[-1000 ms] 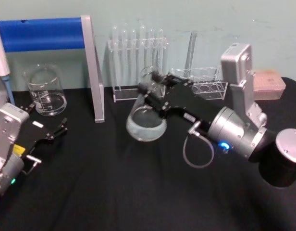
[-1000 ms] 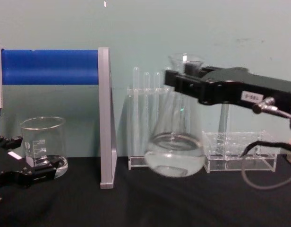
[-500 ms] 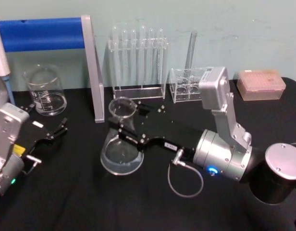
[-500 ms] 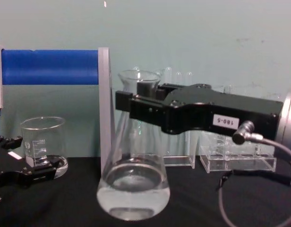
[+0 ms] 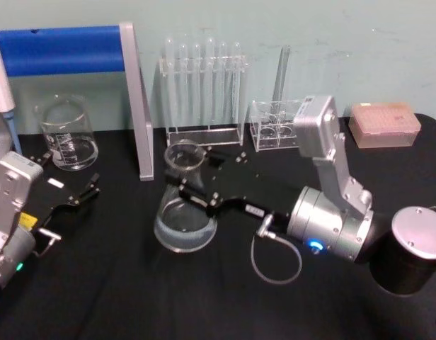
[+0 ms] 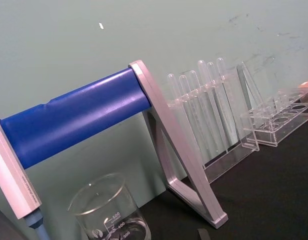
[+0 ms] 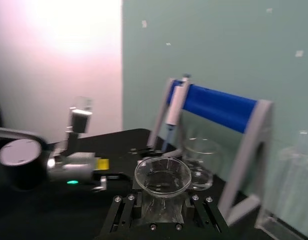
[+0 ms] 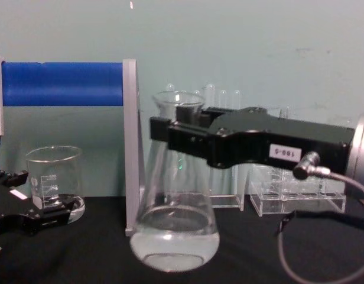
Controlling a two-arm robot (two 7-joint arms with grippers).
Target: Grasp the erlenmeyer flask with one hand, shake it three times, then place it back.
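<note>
Jaws of your right gripper (image 8: pixel 173 137) were clamped on the neck of the flask (image 8: pixel 175 236), just under its flared rim. You held the flask near the middle of the black counter (image 5: pixel 133 297), in front of the test tube rack (image 5: pixel 202 106) and just right of the grey post (image 5: pixel 136 106) of the blue-barred stand. Clear liquid sat in its wide base. Whether that base touched the counter could not be told. Your left gripper (image 5: pixel 69 173) lay parked at the counter's left, jaws apart, near the beaker (image 5: pixel 66 134).
</note>
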